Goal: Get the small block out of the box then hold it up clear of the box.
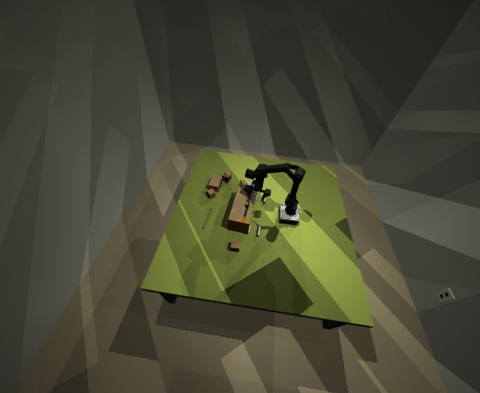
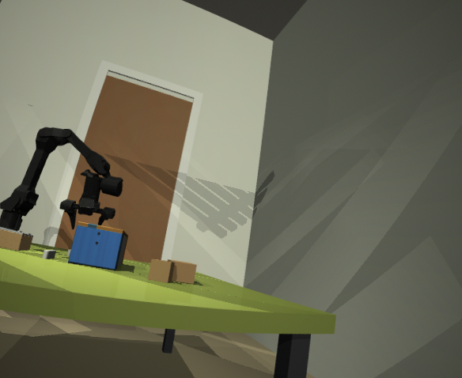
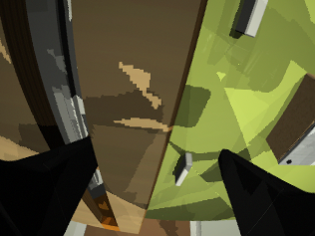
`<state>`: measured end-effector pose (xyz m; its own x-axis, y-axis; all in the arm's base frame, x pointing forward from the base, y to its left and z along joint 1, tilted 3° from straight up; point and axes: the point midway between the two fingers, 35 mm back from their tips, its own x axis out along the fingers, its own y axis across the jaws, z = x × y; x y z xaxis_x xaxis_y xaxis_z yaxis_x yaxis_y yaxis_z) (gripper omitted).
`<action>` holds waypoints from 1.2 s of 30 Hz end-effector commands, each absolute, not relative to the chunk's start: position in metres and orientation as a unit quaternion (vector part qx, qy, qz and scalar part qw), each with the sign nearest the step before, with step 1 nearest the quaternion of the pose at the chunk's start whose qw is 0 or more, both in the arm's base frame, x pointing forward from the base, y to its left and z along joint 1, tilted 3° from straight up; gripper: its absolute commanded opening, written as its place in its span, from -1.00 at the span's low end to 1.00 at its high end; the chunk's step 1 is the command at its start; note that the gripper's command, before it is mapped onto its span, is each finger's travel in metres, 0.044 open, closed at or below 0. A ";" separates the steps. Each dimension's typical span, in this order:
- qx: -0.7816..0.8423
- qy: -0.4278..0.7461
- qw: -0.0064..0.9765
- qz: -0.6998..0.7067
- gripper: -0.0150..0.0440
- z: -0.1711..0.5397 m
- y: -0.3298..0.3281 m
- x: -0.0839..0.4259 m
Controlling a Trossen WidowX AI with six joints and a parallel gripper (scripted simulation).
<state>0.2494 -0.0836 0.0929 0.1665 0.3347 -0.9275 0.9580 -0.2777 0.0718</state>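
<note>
Fingers (image 2: 72,209) stand spread wide with nothing between them, pointing down just above one end of the box (image 1: 237,213). From the wrist view I see one over the box's brown top and the other over the green table (image 1: 316,253). The box lies long and narrow near the arm's base, its grey shelf strip (image 3: 63,86) running along the side facing the robot. I cannot pick out the block itself. A small brown cube (image 1: 234,245) sits apart beyond the box's other end, and a small grey bar (image 1: 257,230) lies near that end.
</note>
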 end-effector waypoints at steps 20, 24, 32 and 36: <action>0.673 0.481 0.361 -0.431 0.86 0.073 -0.075 0.254; 0.673 0.481 0.360 -0.431 0.86 0.073 -0.066 0.256; 0.674 0.481 0.360 -0.430 0.86 0.074 -0.050 0.261; 0.674 0.481 0.360 -0.430 0.86 0.075 -0.041 0.263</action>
<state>0.2618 -0.0480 0.0731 0.1602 0.3377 -0.9275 0.9596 -0.2736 0.0662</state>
